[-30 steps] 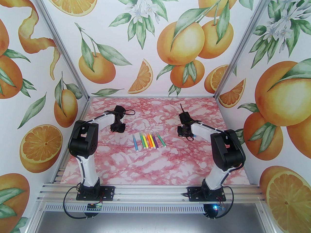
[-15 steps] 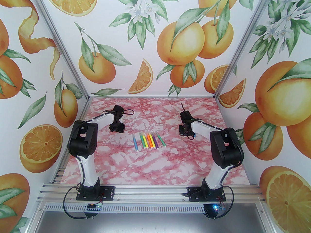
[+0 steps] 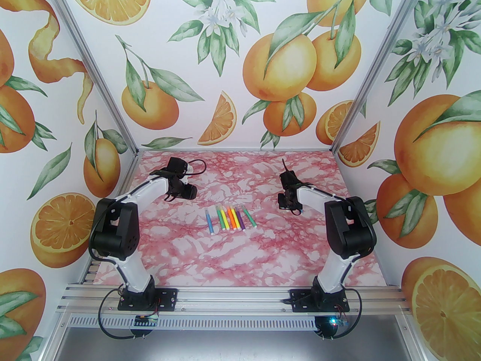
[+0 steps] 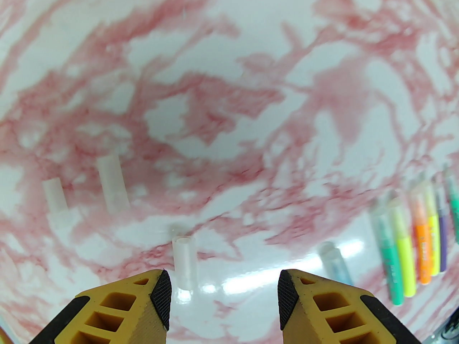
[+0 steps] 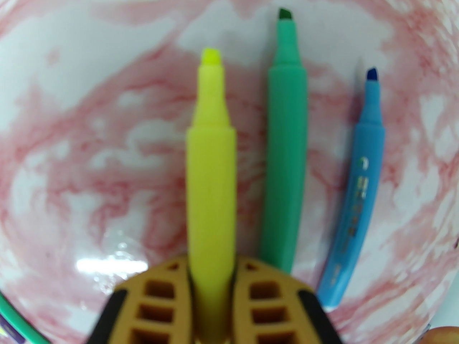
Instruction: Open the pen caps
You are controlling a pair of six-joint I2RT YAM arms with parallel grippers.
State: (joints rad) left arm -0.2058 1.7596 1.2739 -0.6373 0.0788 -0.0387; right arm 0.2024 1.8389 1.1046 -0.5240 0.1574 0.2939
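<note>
Between the spread yellow fingers (image 4: 122, 310) of the left tool (image 4: 224, 299), which is released and grasps nothing, a clear pen cap (image 4: 184, 263) sits on the table (image 4: 229, 84). It is close to the finger on the 9 o'clock side, with its open end toward 12 o'clock. Whether it stands or lies flat I cannot tell. Two more clear caps (image 4: 111, 183) rest farther out at about 10 o'clock, apart from each other and from the first. Out at 2 to 3 o'clock from this tool lies the row of pens (image 4: 412, 242), green, yellow, orange and purple side by side, with a pale bluish one nearest the tool.

The right tool (image 5: 211, 263) is clenched on a yellow pen (image 5: 211, 156), whose bare chisel tip points to 12 o'clock with no cap on it. Just beside it at 1 o'clock a green pen (image 5: 287, 138) lies uncapped, and past that at 2 o'clock lies a blue pen (image 5: 358, 192), also uncapped and tilted slightly away. Both lie on the pink marbled table.

From above, the row lies mid-table, at about 4 o'clock from the left tool and 8 o'clock from the right, near both but touching neither.
</note>
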